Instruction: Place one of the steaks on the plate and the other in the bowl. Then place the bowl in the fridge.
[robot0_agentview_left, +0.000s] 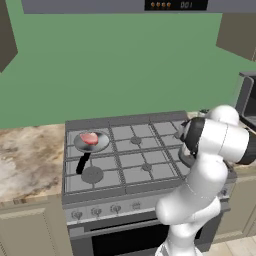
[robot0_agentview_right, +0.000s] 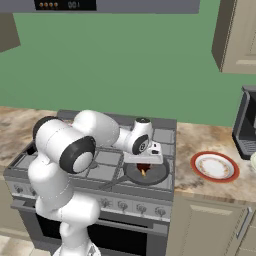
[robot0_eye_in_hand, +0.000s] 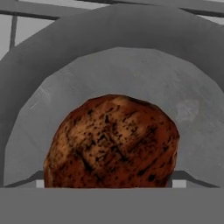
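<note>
The dark brown steak (robot0_eye_in_hand: 111, 142) lies in a grey pan (robot0_eye_in_hand: 188, 109) and looms large just ahead of the hand camera. My gripper (robot0_eye_in_hand: 109, 183) is down over it, open, with one fingertip showing at each side of the meat. From the right base view, my gripper (robot0_agentview_right: 144, 165) hangs over the dark steak (robot0_agentview_right: 143, 170) in the front right pan (robot0_agentview_right: 157, 175). The pale pink steak (robot0_agentview_left: 89, 138) rests in another pan (robot0_agentview_left: 97, 144) at the stove's back left. The red-rimmed plate (robot0_agentview_right: 215, 166) sits on the counter to the stove's right. A sliver of the pale bowl (robot0_agentview_right: 253, 162) shows at the right edge.
The stove (robot0_agentview_left: 135, 160) has grey grates and a row of knobs along its front. A dark appliance (robot0_agentview_right: 245, 125) stands on the marble counter (robot0_agentview_right: 187, 150) behind the plate. My own arm blocks the right burners in the left base view. Cabinets hang at the upper right.
</note>
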